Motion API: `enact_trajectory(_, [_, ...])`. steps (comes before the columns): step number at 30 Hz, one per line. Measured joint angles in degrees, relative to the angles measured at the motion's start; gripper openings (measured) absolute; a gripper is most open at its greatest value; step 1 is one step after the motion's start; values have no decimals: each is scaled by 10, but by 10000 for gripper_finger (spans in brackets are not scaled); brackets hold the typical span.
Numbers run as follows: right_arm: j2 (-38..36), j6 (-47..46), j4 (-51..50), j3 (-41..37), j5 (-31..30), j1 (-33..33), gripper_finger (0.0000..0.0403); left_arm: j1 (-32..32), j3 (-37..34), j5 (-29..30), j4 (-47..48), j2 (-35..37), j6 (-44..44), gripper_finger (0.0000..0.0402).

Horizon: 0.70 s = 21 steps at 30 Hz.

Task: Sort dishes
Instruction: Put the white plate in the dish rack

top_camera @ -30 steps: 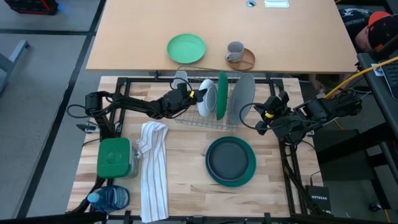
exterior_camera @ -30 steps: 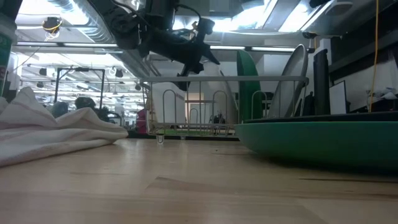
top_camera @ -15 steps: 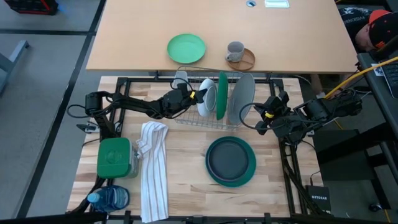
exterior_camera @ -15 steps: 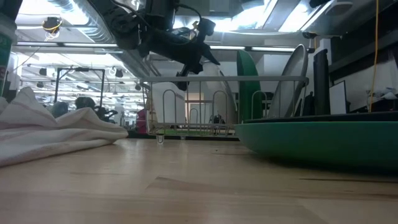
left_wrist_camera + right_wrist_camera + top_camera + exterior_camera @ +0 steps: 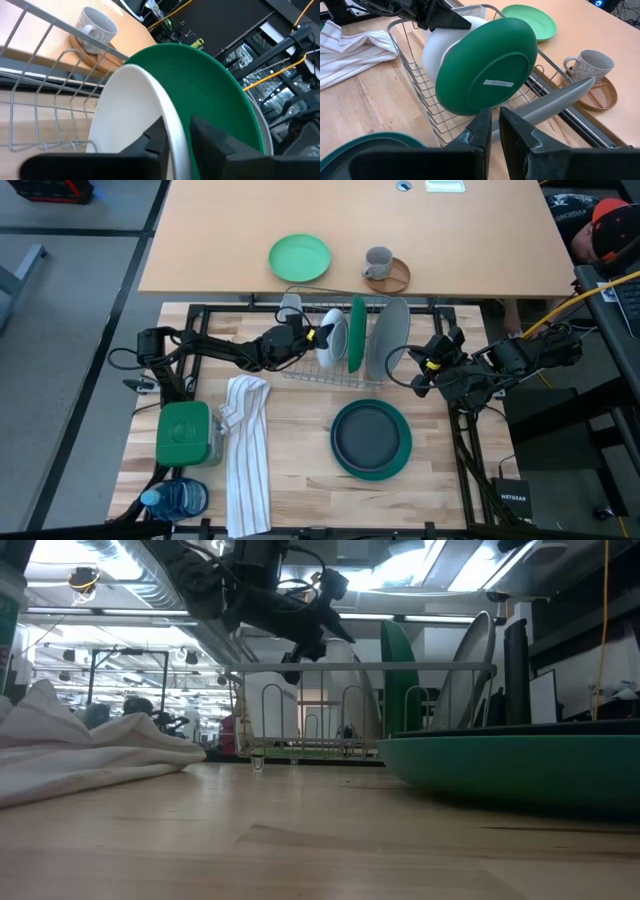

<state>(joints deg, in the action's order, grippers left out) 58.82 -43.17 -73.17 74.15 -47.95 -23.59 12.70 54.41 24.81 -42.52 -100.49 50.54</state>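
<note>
Three plates racked, two stacked on table.

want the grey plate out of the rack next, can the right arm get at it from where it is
Probably yes. The right gripper hangs just beside the grey plate, the outermost one in the rack on that side, with nothing between them.
</note>
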Motion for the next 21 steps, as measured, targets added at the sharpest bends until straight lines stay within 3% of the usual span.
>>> enact_trajectory(7, [0, 0, 1, 0, 20, 0, 42, -1, 0, 0, 0, 0, 18, 119])
enact_trajectory(21, [0, 0, 2, 0, 26, 0, 42, -6, 0, -16, 0, 0, 2, 125])
